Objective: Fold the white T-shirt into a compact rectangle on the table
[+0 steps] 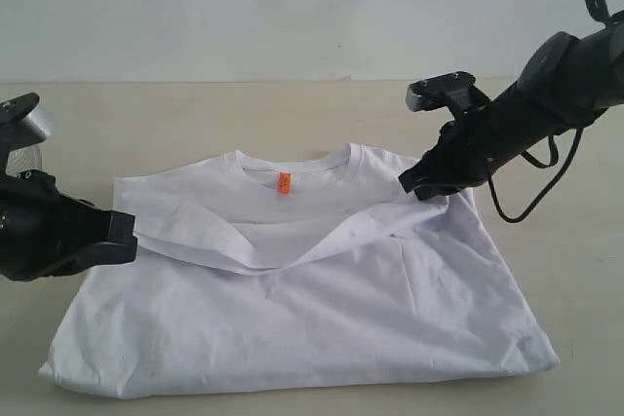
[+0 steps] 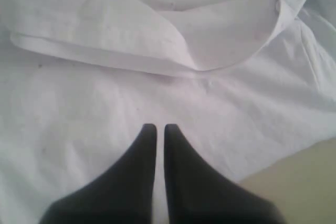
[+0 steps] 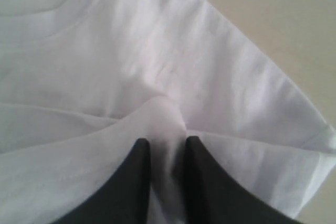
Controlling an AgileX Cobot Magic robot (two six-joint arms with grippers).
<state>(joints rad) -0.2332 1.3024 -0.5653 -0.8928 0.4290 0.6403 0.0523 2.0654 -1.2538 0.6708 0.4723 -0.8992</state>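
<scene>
A white T-shirt (image 1: pixel 322 309) lies on a beige table (image 1: pixel 585 280), collar at the far side, a loose flap draped across its chest. The right claw (image 3: pixel 166 141) is clamped on a puckered ridge of that flap. The left claw (image 2: pixel 156 127) sits over the shirt's other side, fingers almost together, seemingly holding nothing. The cloth looks light, limp and easily creased, so edges and corners likely give the surest hold.

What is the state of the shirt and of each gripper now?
white T-shirt, spread on the table, partly folded, one edge lying across below the collar
left gripper, shut, tips over the shirt, no cloth visibly held
right gripper, shut on a pinch of the folded edge
</scene>
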